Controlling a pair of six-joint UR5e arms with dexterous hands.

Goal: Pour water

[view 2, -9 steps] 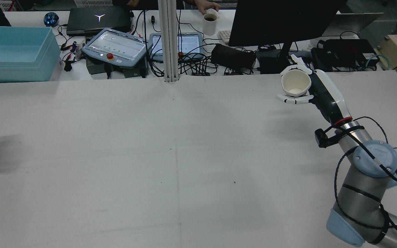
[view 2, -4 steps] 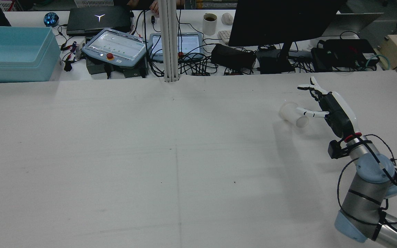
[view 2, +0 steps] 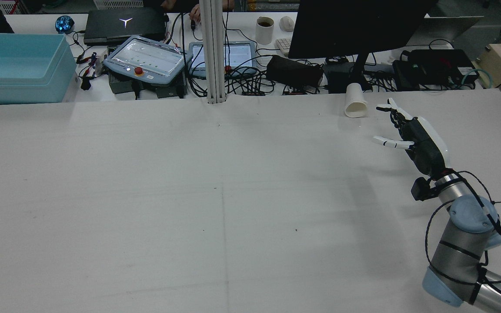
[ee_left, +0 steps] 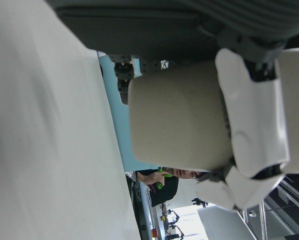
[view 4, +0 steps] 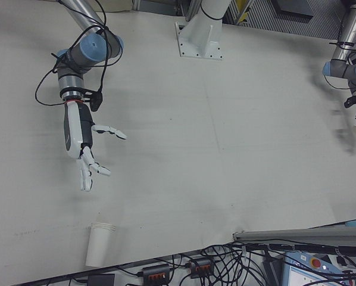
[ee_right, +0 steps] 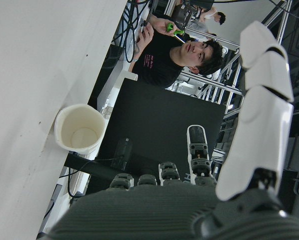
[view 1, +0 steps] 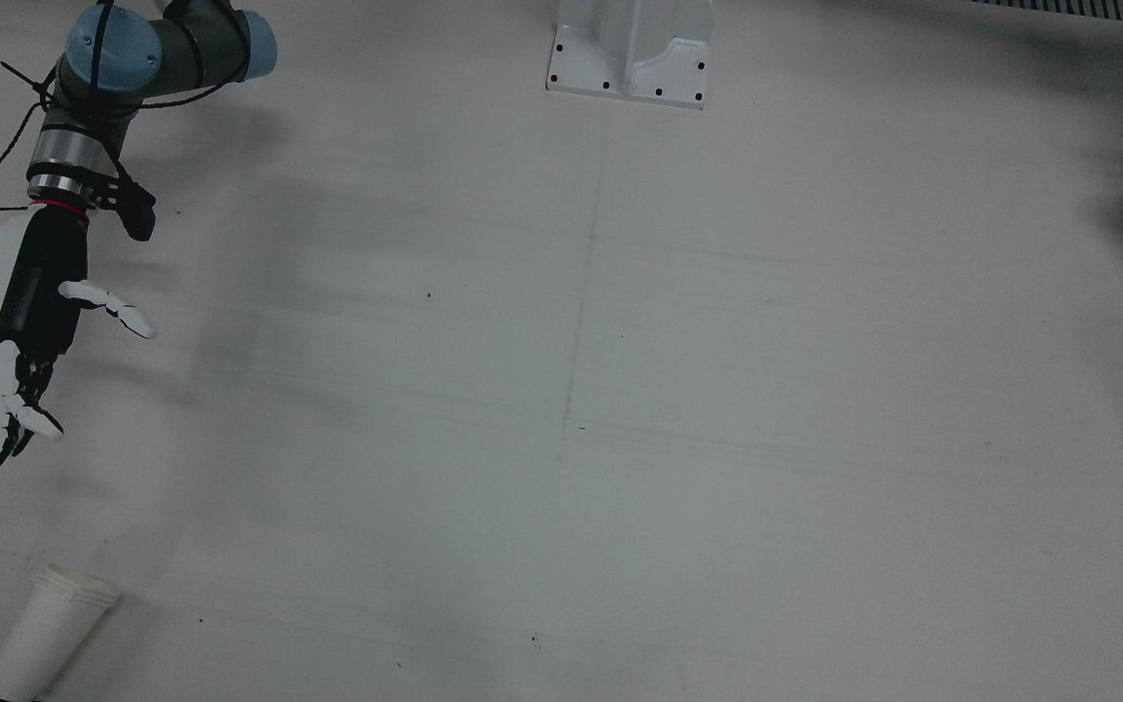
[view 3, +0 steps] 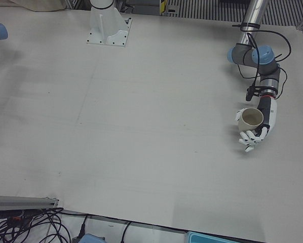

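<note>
We see the right hand (view 2: 409,132) hovering over the table (view 2: 215,195) with its fingers (view 4: 86,173) spread wide apart and nothing in them. The white paper cup (view 2: 355,101) lies on its side at the far edge of the table, near the fingertips but clear of them, its open mouth turned toward the robot (the right hand view shows us straight down into its empty inside (ee_right: 81,129)). In the front view it looks like a nested stack (view 1: 47,632) lying tilted, well apart from the open hand (view 1: 30,331).

Over on the other half, the left hand (view 3: 257,126) is clamped around a second cup (view 3: 250,119), held above the table with its mouth facing up. Close up, we see white fingers (ee_left: 252,117) wrapped over the cup's beige wall (ee_left: 177,125).
</note>
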